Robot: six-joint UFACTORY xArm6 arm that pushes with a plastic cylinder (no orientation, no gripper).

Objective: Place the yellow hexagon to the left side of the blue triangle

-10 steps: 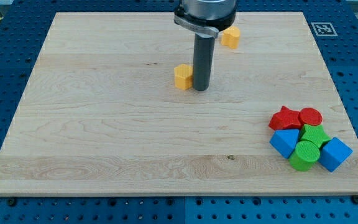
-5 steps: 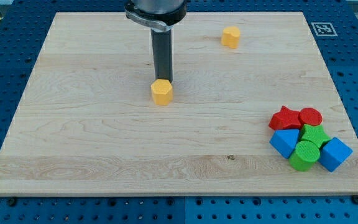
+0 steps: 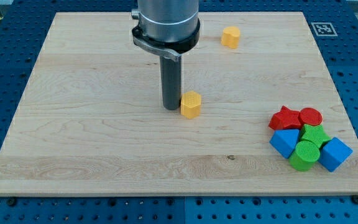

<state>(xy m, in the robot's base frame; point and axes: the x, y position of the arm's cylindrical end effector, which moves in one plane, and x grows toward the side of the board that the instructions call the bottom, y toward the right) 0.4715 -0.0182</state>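
Observation:
A yellow hexagon (image 3: pixel 191 104) lies near the middle of the wooden board (image 3: pixel 92 137). My tip (image 3: pixel 171 108) is down on the board, touching the hexagon's left side. A blue triangle-like block (image 3: pixel 284 142) lies at the view's right, at the left edge of a cluster. A second blue block (image 3: pixel 335 154) sits at the cluster's right end. A second yellow block (image 3: pixel 230 37) lies near the view's top.
The cluster at the view's right also holds a red star-like block (image 3: pixel 284 117), a red round block (image 3: pixel 310 116), a green block (image 3: pixel 315 135) and a green cylinder (image 3: pixel 306 155). A marker tag (image 3: pixel 321 28) is at the board's top right corner.
The yellow hexagon has moved right and down the view, from left of centre to the middle. My tip has gone from above it to its left side.

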